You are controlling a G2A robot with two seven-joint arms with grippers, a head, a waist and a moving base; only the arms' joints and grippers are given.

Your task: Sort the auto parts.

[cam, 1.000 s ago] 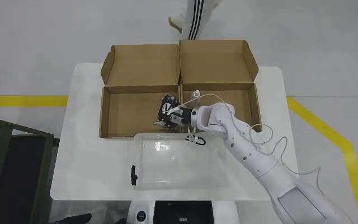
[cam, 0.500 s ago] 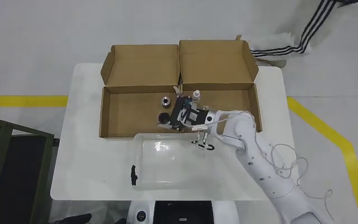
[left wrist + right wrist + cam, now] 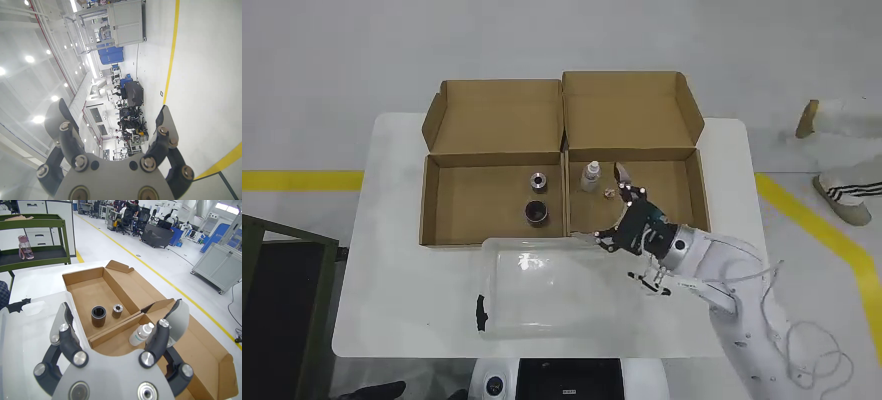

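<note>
A clear plastic bin (image 3: 542,285), marked with a scrap of black tape (image 3: 480,312) at its near left corner, stands at the near edge of the white table (image 3: 392,250). Just beyond the bin's far right corner, the right gripper (image 3: 614,212) hovers over the near wall of the right cardboard box (image 3: 682,180), jaws spread wide and holding nothing. The left gripper (image 3: 112,105), also spread and empty, points out at the workshop floor, away from the table. The two open boxes sit side by side, touching, behind the bin. In the left cardboard box (image 3: 472,205), a dark cylindrical sleeve (image 3: 535,211) stands upright with a smaller silver cylinder (image 3: 539,181) just beyond it. A white bottle (image 3: 590,176) stands upright in the right box, close to the shared wall. Both boxes' lid flaps lie open toward the far side.
</note>
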